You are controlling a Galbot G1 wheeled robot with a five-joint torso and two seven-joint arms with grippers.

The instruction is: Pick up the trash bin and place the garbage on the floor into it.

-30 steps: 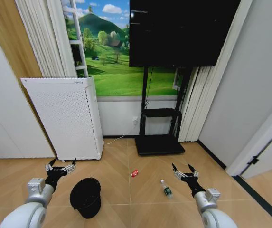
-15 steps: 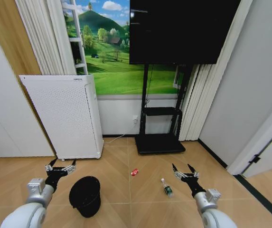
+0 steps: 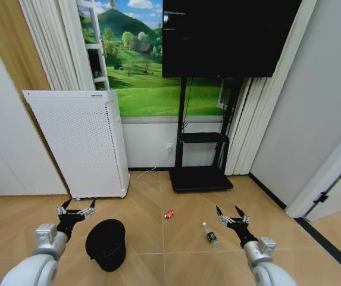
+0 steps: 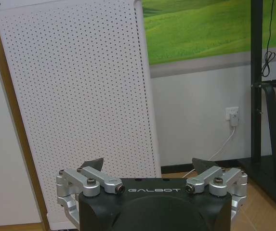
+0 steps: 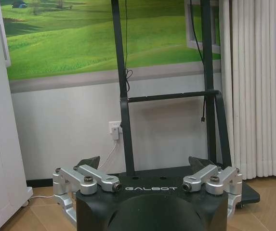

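The left gripper point(image 3: 75, 210) is hovering above the light tan herringbone parquet floor point(image 3: 140, 208) with its fingers spread open, holding nothing, just in front of the tall white perforated box appliance point(image 3: 78, 143). Just beside it, toward the middle, the small black round trash bin point(image 3: 106, 244) is standing upright on the floor, its circular rim facing up. Further right, a small crumpled red-and-white can point(image 3: 169, 214) is lying on the floor near the black television stand point(image 3: 199, 177). Next, the small clear plastic bottle with a green label point(image 3: 210, 235) is lying on its side, its long axis running away from the robot, cap end farther off. Near it, the right gripper point(image 3: 232, 216) is also hanging open and empty.
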